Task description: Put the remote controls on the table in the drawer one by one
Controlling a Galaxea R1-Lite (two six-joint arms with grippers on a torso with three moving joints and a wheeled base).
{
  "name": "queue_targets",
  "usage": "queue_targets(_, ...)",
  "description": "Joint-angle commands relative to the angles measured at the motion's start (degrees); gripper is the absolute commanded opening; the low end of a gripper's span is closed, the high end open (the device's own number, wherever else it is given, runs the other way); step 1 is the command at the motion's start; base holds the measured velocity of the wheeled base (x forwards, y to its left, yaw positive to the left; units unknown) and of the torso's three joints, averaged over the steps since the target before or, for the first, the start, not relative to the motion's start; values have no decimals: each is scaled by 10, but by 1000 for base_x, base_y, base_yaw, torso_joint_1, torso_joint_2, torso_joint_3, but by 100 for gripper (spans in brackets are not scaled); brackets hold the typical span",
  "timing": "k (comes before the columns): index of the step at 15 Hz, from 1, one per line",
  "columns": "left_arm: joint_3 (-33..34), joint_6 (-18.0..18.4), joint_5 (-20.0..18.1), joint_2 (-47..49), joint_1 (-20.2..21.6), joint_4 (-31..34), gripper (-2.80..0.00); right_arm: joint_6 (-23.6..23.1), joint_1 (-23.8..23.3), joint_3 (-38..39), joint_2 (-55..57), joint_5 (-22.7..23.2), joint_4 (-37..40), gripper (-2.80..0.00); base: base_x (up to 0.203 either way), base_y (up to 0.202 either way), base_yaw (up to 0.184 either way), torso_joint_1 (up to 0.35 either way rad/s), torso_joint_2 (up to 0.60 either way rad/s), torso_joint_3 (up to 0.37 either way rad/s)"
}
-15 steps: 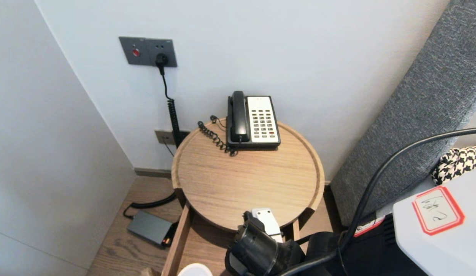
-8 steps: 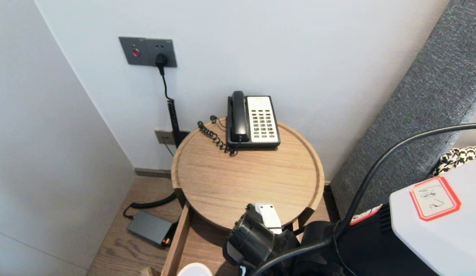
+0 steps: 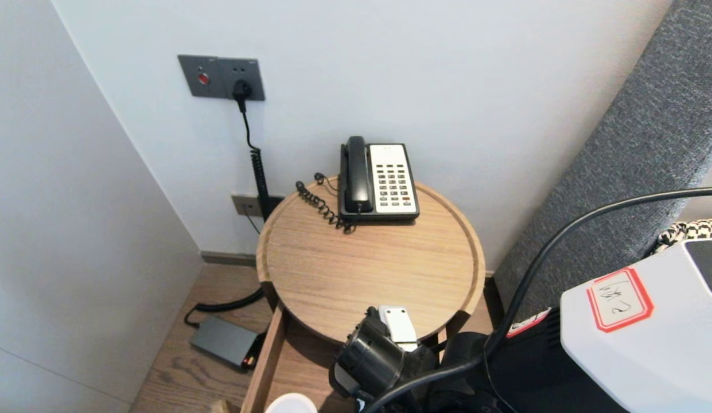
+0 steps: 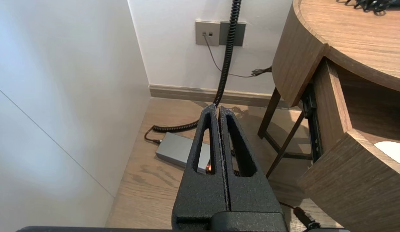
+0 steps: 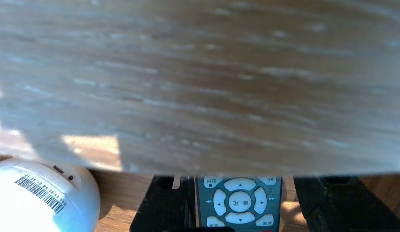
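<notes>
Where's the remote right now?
In the right wrist view, the remote is at the right end effector, inside the open drawer under the table's front edge, with a white round device beside it.

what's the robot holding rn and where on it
Cannot tell: the remote sits inside the right gripper at its arrow-key section; the left gripper is shut, empty.

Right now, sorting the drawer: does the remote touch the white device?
Apart. Right wrist view shows bare drawer floor between remote and white device.
</notes>
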Motion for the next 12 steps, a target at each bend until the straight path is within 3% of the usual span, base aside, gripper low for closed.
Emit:
queue_targets(1,5,0,0,-1,0,0,-280,3,0,-8,3,0,1,-280,0,0,0,0,0,0)
queue_targets(12,5,0,0,-1,0,0,-280,32,-16,-24,10,-2,2,-280,0,0,0,0,0,0)
